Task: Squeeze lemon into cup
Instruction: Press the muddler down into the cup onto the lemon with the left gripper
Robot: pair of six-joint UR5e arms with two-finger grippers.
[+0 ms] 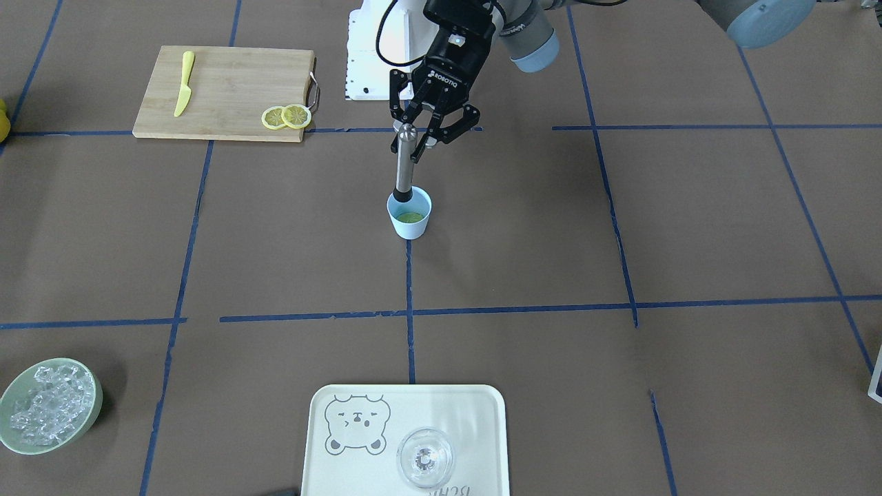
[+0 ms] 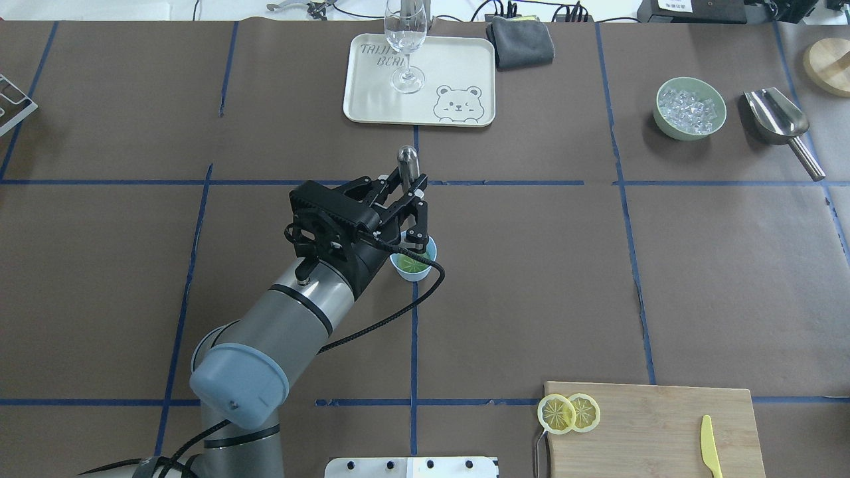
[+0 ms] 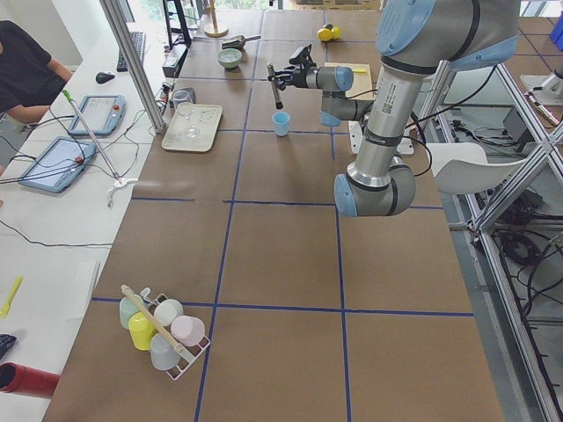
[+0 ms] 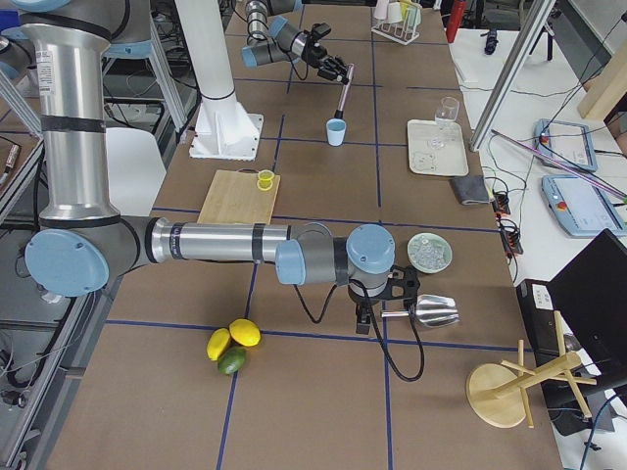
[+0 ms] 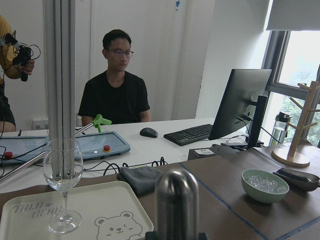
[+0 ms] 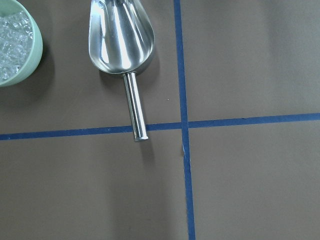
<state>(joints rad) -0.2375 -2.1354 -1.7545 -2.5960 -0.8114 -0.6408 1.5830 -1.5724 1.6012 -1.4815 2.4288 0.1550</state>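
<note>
The light-blue cup (image 1: pixel 410 224) stands near the table's middle with a yellow-green mass (image 1: pixel 410 217) inside; I cannot tell whether it is a lemon slice. My left gripper (image 1: pixel 414 136) is shut on the top of a metal muddler (image 1: pixel 403 165) that is held tilted with its lower end above the cup. In the overhead view the gripper (image 2: pixel 406 194) partly covers the cup (image 2: pixel 415 267). Two lemon slices (image 1: pixel 286 116) lie overlapping on the cutting board's corner. My right gripper (image 4: pixel 377 311) shows only in the exterior right view, over a metal scoop; it is open.
The cutting board (image 1: pixel 227 89) holds a yellow knife (image 1: pixel 184 83). A pale-green bowl of ice (image 1: pixel 49 405) and the metal scoop (image 6: pixel 121 40) lie at the far right end. A bear tray (image 1: pixel 475 413) carries a clear glass (image 1: pixel 425 458).
</note>
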